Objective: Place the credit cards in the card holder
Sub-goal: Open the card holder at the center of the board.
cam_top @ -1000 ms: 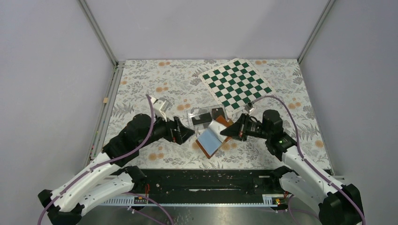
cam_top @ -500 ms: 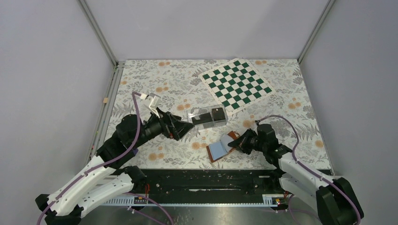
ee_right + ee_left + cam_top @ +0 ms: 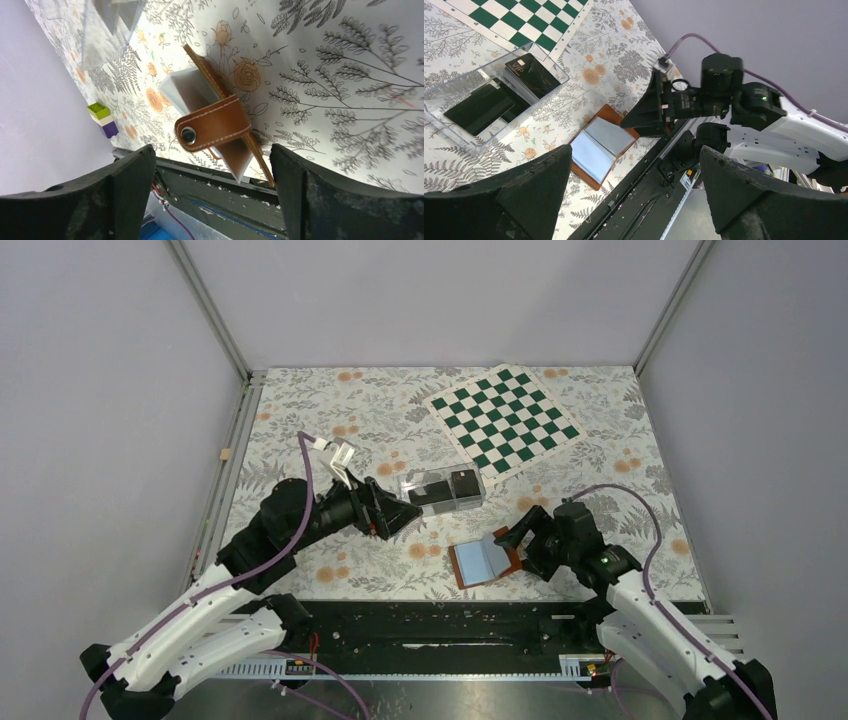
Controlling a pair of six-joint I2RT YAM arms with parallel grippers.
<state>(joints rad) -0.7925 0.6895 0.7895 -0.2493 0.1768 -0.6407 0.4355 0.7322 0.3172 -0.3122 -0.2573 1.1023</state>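
Note:
The card holder (image 3: 478, 562) lies open on the floral cloth near the front edge, pale blue sleeves up, one brown cover tilted upward. Its snap tab (image 3: 215, 125) shows just beyond my right gripper (image 3: 211, 150), whose jaws stand wide apart and touch nothing; from above, my right gripper (image 3: 518, 545) sits at the holder's right edge. The credit cards (image 3: 531, 75) are black stacks inside a clear plastic box (image 3: 443, 490); a second stack (image 3: 479, 107) lies beside them. My left gripper (image 3: 400, 518) is open and empty, just left of the box.
A green-and-white chessboard (image 3: 503, 418) lies at the back right. A small green, white and purple block (image 3: 102, 120) sits by the left rail. The black front rail (image 3: 430, 625) runs close in front of the card holder.
My right gripper lowered the card holder toward the front edge, then opened and let go of it. The left arm shifted slightly beside the box.

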